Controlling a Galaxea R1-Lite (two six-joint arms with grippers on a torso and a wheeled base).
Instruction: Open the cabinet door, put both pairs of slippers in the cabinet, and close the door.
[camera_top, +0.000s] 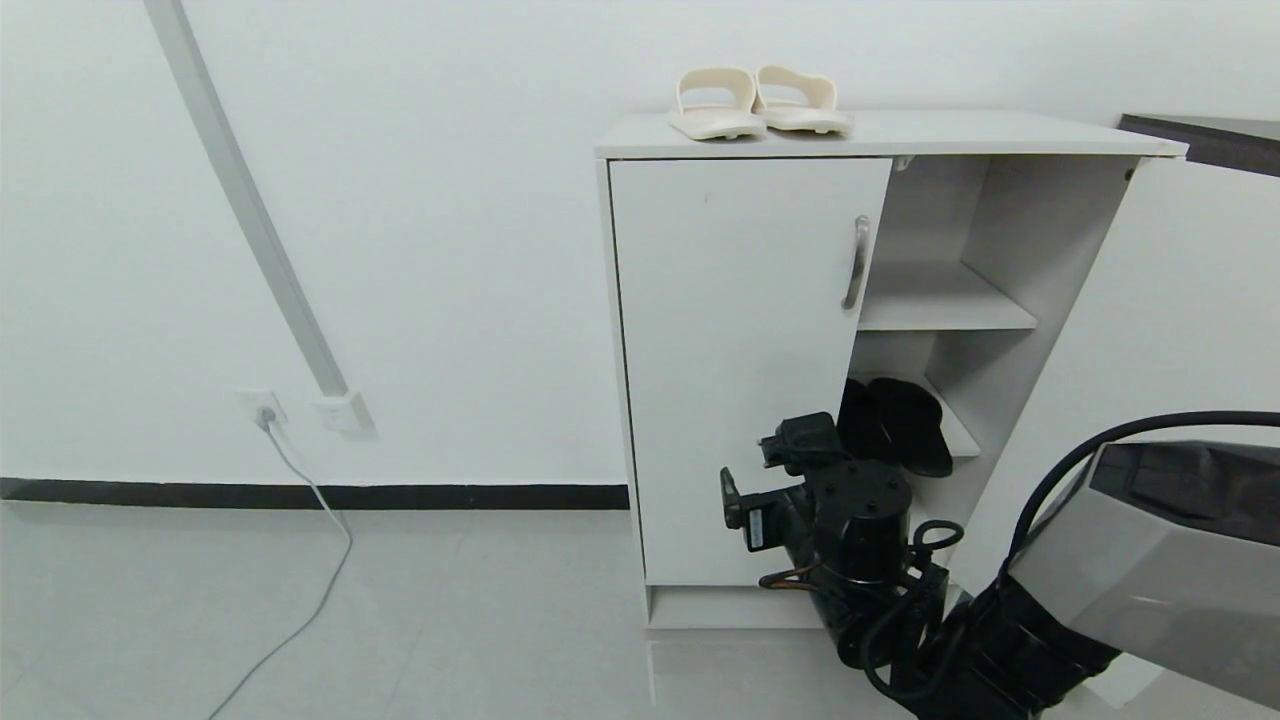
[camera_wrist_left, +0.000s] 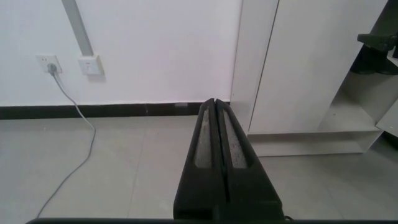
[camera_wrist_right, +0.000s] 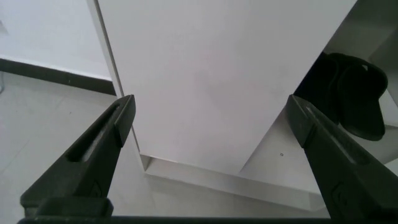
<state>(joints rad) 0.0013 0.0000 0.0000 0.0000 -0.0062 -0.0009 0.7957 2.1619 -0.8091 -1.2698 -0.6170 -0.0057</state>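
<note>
Right gripper (camera_wrist_right: 210, 102) wide; black slippers (camera_top: 905, 425) part-hidden behind door (camera_top: 740, 370)

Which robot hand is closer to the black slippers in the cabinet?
Right. The open right gripper is near the black slippers, facing the closed door. The shut left gripper is farther back, over the floor.

Plain home-like room: white wall (camera_top: 450, 250), tiled floor (camera_top: 450, 620), wall socket (camera_top: 262, 408), shoe cabinet (camera_top: 740, 380).

White cabinet (camera_top: 740, 400), cream slippers (camera_top: 760, 105), black slippers (camera_top: 900, 425) (all plain), pale grey floor (camera_top: 450, 620), black skirting stripe (camera_top: 300, 495), white wall (camera_top: 450, 200)
</note>
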